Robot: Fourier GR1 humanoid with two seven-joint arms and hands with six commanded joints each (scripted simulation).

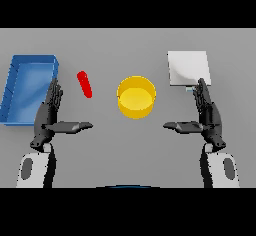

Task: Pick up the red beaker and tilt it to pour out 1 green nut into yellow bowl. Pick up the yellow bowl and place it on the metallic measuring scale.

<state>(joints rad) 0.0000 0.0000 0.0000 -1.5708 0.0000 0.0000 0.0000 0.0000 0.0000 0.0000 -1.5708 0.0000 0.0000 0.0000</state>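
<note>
While both my left hand (pixel 50 114) and right hand (pixel 207 114) rest open and empty, the red beaker (pixel 84 84) seems to stand upright beside the blue tray (pixel 15 97), yellow bowl (pixel 136 97) between it and the scale (pixel 187 67).

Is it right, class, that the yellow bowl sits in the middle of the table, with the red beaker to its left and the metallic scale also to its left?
Not quite. The head view shows the metallic scale to the right of the yellow bowl, not its left. The rest holds: the bowl is in the middle, with the red beaker on its left.
</note>
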